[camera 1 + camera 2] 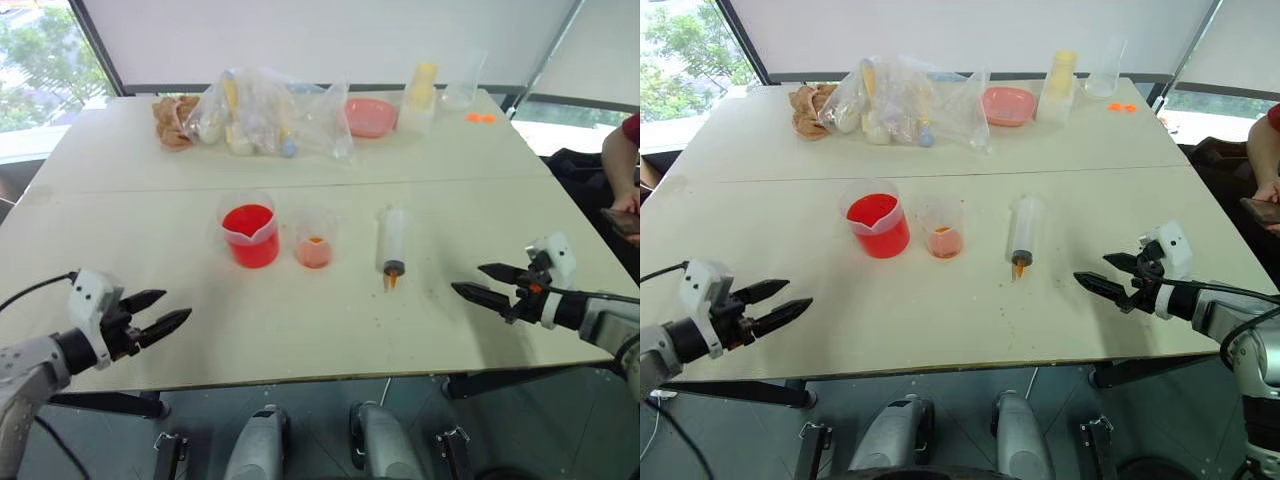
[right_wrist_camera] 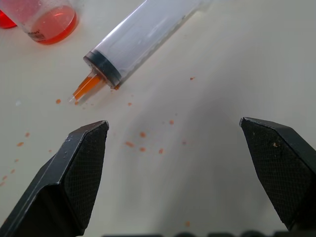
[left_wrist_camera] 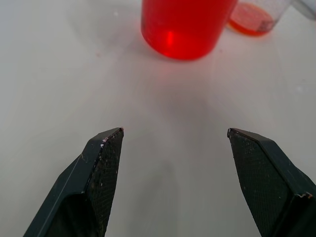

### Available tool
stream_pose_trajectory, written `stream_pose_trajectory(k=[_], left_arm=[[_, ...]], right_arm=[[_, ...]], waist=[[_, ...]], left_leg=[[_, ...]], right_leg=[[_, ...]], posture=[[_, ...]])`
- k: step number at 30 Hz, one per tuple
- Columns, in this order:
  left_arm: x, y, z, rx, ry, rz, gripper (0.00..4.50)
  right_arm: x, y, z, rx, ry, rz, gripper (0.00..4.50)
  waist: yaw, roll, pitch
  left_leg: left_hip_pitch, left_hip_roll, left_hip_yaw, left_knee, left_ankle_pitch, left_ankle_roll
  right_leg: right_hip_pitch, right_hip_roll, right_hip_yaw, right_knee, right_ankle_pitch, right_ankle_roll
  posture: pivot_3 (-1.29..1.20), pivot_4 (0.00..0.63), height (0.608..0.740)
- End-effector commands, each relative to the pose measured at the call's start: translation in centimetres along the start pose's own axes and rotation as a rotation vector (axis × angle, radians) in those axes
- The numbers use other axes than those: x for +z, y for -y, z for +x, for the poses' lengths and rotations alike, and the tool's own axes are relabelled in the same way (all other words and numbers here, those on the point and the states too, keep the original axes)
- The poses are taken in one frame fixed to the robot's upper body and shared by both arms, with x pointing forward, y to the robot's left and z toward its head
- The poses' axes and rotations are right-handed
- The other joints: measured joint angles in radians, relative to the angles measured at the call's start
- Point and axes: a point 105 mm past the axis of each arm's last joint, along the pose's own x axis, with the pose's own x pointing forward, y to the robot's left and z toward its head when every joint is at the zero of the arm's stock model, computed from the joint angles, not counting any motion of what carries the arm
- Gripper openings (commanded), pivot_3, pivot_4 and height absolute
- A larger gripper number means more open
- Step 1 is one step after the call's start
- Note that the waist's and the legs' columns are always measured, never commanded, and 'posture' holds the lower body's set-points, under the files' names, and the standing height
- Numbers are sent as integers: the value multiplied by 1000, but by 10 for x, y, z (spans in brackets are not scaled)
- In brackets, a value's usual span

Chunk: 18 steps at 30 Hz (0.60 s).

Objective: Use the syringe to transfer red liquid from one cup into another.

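large clear plastic syringe w/ orange tip (image 1: pixel 392 243) lies flat on white table (image 1: pixel 300 330), right of small clear cup (image 1: pixel 314 240) & wide red beaker (image 1: pixel 249 232). left gripper (image 1: pixel 165 312) & right gripper (image 1: pixel 482 281) both spread apart, empty.

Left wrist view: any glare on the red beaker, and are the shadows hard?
Left wrist view: a small bright glint on the wide clear plastic beaker of red liquid, soft red glow on the white table beneath it; right wrist view: the large clear syringe casts only a faint, soft shadow.

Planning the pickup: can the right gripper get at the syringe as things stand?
Probably yes: the right gripper is open, and only bare table lies between it and the syringe.
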Motion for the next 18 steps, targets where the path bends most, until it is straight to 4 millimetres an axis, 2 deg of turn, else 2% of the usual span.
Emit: stream_pose_trajectory(k=[1, 3, 5, 9, 18], left_arm=[[7, 0, -1, -10, 15, 9, 3544], [8, 2, 1, -27, 19, -2, 3544], [12, 0, 1, -23, 27, -2, 3544], [11, 0, 0, -26, 21, -5, 3544], [12, 1, 1, -31, 31, -4, 3544]], right_arm=[[18, -3, 2, -9, 58, -45, 4451], [23, 1, 3, -47, 86, -46, 4451], [26, -4, 5, -15, 73, -30, 4451], [22, -14, 6, 57, -9, -26, 4451], [24, -11, 8, 28, -3, -46, 4451]], waist=[[-2, 0, 0], [-3, 0, 0], [-1, 0, 0], [2, 0, 0], [1, 0, 0]], left_leg=[[0, 0, 1, 0, 0, 0], [0, 0, 1, 0, 0, 0], [0, 0, 1, 0, 0, 0], [0, 0, 1, 0, 0, 0], [0, 0, 1, 0, 0, 0]], right_leg=[[0, 0, 0, 0, 0, 0], [-1, 0, 0, 0, 0, 0], [-1, 0, 0, 1, 0, 0], [-1, 0, 0, 1, 0, 0], [-1, 0, 0, 0, 0, 0]], posture=[[0, 150, 740], [0, 150, 740], [0, 150, 740], [0, 150, 740], [0, 150, 740]])
